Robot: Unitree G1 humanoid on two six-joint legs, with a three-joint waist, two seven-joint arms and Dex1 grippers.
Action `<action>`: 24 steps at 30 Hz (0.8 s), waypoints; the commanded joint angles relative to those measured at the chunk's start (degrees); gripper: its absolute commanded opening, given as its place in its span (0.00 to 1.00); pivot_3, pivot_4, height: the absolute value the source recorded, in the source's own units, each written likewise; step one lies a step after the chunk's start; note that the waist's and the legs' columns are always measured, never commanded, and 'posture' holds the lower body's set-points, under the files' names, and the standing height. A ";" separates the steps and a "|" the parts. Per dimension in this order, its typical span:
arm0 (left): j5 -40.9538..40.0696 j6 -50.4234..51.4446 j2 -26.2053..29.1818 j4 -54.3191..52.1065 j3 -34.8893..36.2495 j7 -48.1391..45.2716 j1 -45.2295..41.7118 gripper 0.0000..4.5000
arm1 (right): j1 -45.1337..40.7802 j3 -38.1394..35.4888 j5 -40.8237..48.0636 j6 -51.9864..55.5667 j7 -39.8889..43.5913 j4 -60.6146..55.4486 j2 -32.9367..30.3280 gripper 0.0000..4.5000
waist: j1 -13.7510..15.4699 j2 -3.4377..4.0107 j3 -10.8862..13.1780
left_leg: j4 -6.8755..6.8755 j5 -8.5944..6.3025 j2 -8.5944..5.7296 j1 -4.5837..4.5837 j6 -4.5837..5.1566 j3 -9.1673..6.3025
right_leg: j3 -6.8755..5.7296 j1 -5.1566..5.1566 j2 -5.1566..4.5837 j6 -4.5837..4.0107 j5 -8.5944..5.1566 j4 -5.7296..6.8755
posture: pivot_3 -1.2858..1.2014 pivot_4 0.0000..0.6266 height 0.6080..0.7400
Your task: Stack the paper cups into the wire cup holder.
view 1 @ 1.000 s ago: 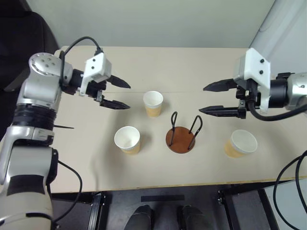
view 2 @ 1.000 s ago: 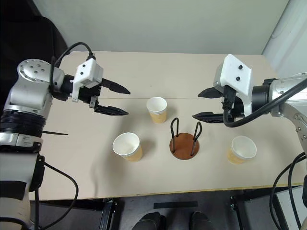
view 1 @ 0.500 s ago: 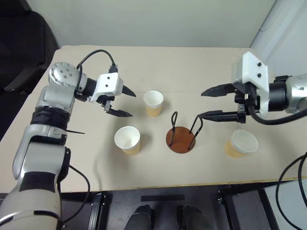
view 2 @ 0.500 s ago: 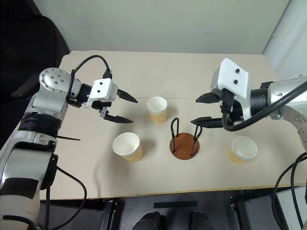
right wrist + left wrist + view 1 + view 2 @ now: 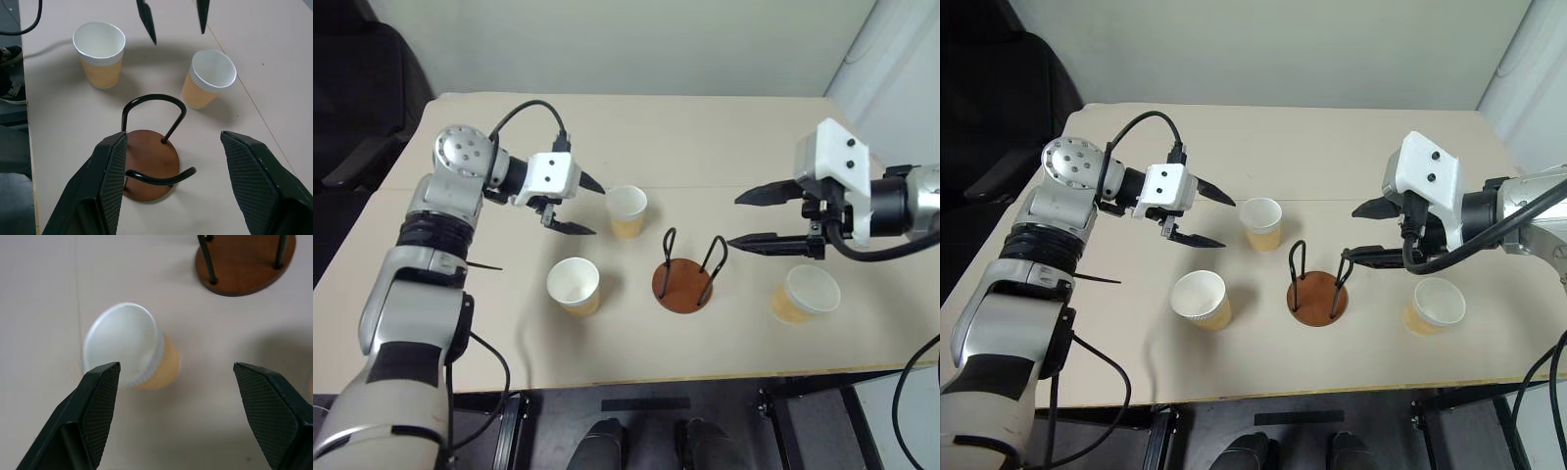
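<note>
Three paper cups stand upright on the table: one at the far middle [image 5: 626, 211], one at the near left [image 5: 574, 285], one at the near right [image 5: 803, 294]. Between them stands the wire cup holder [image 5: 682, 286], its brown disc bare under two black loops. My left gripper [image 5: 597, 210] hangs open just left of the far cup, apart from it; the left wrist view shows that cup [image 5: 128, 350] ahead, nearer one finger. Above and right of the holder, my right gripper [image 5: 734, 221] hovers open, holding nothing. The right wrist view shows the holder [image 5: 149, 164] below it.
The beige table [image 5: 724, 137] reaches to a pale wall at the back, and its front edge [image 5: 656, 377] runs near me. A black chair [image 5: 352, 88] stands off the far left corner. Bare tabletop lies behind the cups.
My left gripper has swung right and slightly down, towards the far cup, and has rolled about its own line. It stays open. The right gripper has hardly moved.
</note>
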 commanded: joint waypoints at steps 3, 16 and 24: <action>2.12 -4.52 -0.06 1.11 0.72 2.91 -2.08 0.88 | 0.16 -2.46 0.37 -1.08 -0.67 -0.75 -0.76 0.67 | 0.01 0.00 0.00 | 0.01 0.00 0.01 -0.01 0.00 0.01 | 0.01 -0.02 0.00 0.00 0.00 0.02 | 0.52 0.24 1.00; 7.15 -14.26 -2.64 6.48 -0.44 7.86 -4.51 0.88 | 0.83 -2.31 0.27 -1.62 -1.73 -0.64 -0.45 0.67 | 0.19 0.00 0.00 | 0.05 0.00 -0.02 -0.08 0.00 -0.01 | 0.00 -0.09 -0.06 0.00 0.00 0.05 | 0.52 0.24 1.00; 10.10 -18.49 -3.14 9.54 -1.88 9.49 -4.68 0.88 | 1.86 -2.96 0.67 -1.41 -2.59 -1.17 -0.56 0.67 | 0.21 0.01 0.00 | 0.05 0.00 -0.02 -0.12 0.00 0.07 | -0.03 -0.18 -0.04 0.01 0.00 0.10 | 0.52 0.24 1.00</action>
